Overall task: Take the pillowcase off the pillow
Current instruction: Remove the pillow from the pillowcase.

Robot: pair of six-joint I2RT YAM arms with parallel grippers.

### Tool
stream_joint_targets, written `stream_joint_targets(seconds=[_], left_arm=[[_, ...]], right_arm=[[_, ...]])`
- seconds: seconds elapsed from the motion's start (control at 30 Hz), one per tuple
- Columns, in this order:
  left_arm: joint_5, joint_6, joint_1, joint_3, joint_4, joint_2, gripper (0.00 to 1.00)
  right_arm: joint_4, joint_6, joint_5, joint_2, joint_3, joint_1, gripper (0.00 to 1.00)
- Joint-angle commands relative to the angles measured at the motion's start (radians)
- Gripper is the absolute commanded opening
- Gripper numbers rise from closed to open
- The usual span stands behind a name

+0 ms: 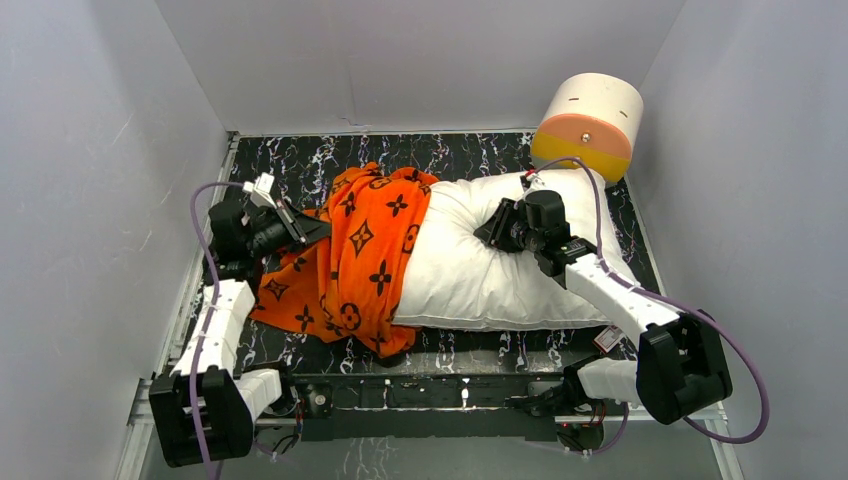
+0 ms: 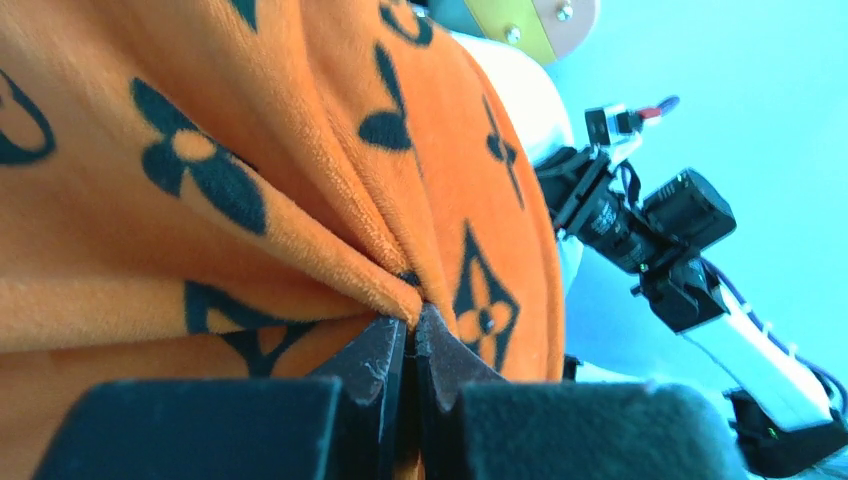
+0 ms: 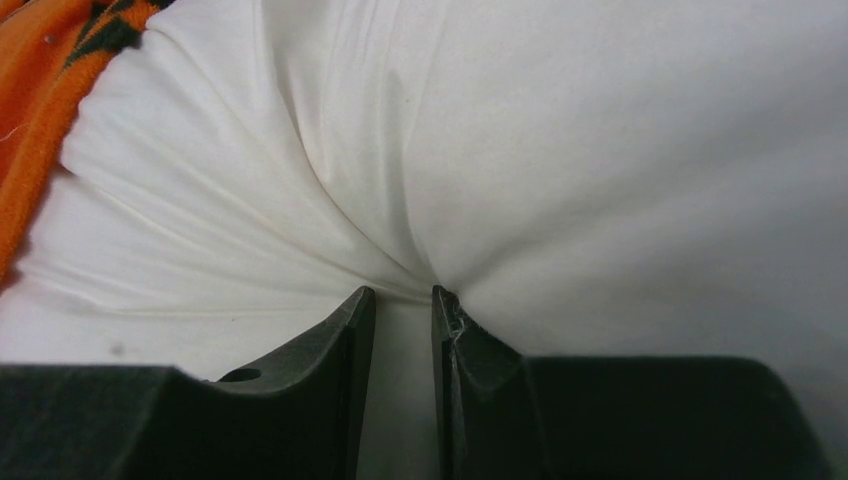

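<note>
While you watch from overhead, the black marbled worktop [image 1: 470, 155] spreads across the white-walled cell. The pillow [image 1: 500, 285] lies across its middle, plump and white, long side running left to right. Its right part is bare. Its left end sits inside the pillowcase [image 1: 360, 265], bright orange with black flower and star motifs, bunched in folds and spilling onto the worktop at the left.

Beyond the pillow's far right corner sits a white-and-orange round drum [image 1: 590, 120], its round face turned toward the camera. You cannot tell whether it touches the pillow or only sits just beside it.

Now your left gripper [image 2: 410, 325]: it is at the left side of the pillowcase. On its wrist camera the jaws are clenched tight on a pleat of orange fabric, with folds fanning out from the tips.

Your right gripper [image 3: 403, 297] presses onto the top of the bare pillow near its middle. Its jaws pinch a ridge of white cloth, creases radiate from the pinch, and a sliver of orange shows at the upper left of that view.
</note>
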Motion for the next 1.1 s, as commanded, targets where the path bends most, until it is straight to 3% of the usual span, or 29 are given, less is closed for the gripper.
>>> stream_joint_targets(seconds=[0.0, 0.2, 0.27, 0.43, 0.8, 1.07], left_arm=[[-0.189, 0.342, 0.0, 0.206, -0.531, -0.061, 0.0], [-0.591, 0.498, 0.015, 0.441, -0.822, -0.077, 0.0], [-0.766, 0.505, 0.017, 0.49, -0.861, -0.105, 0.0], [-1.053, 0.537, 0.017, 0.566, -0.902, -0.191, 0.0], [-1.387, 0.62, 0.017, 0.614, -0.96, -0.173, 0.0], [-1.477, 0.624, 0.017, 0.646, -0.946, -0.149, 0.0]], right_arm=[[-0.313, -0.068, 0.108, 0.067, -0.099, -0.024, 0.38], [-0.33, -0.075, 0.121, 0.061, -0.088, -0.026, 0.38], [-0.346, -0.077, 0.146, 0.05, -0.082, -0.025, 0.38], [-0.363, -0.085, 0.184, 0.027, -0.073, -0.025, 0.38], [-0.352, -0.081, 0.168, 0.025, -0.089, -0.025, 0.38], [-0.357, -0.086, 0.173, 0.024, -0.083, -0.024, 0.38]])
